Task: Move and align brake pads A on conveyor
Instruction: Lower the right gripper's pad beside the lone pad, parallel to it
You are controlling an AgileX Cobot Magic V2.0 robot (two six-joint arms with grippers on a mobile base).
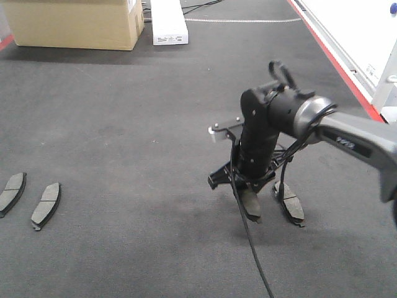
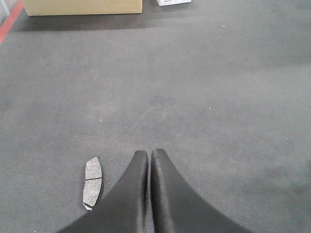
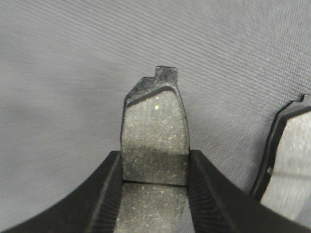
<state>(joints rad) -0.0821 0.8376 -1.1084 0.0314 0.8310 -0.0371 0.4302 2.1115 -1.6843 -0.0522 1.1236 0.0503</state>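
- Gripping one brake pad [image 3: 154, 141] across its width, the right gripper [image 1: 248, 194] has its jaws closed onto the pad's long edges, the pad's end and backing-plate tab sticking out ahead of the fingertips.
- Held pad hangs below the right gripper, low over the conveyor [image 1: 124, 124]; whether its lower end touches the belt cannot be told.
- Second brake pad [image 1: 290, 202] lies flat on the belt just beside the gripper, on its right in the wrist view, apart from the held one.
- Two more brake pads [image 1: 46, 205] lie side by side well off to the left of the right gripper, near the frame edge, friction faces up.
- Left gripper [image 2: 149, 158] has fingers pressed together, holding nothing; one of the left-hand pads sits just to its left on the belt.
- Handling judgement: pad looks rigid, dense for its size, metal backing plus gritty friction face, so low slip; not fragile. Best hold is across the long edges near the centre groove, as now, to stop it pivoting.
- Writing: white box [image 1: 167, 22] far beyond the gripper has print, too small to read; cardboard box [image 1: 74, 22] label unreadable. Marking on the right arm link illegible.
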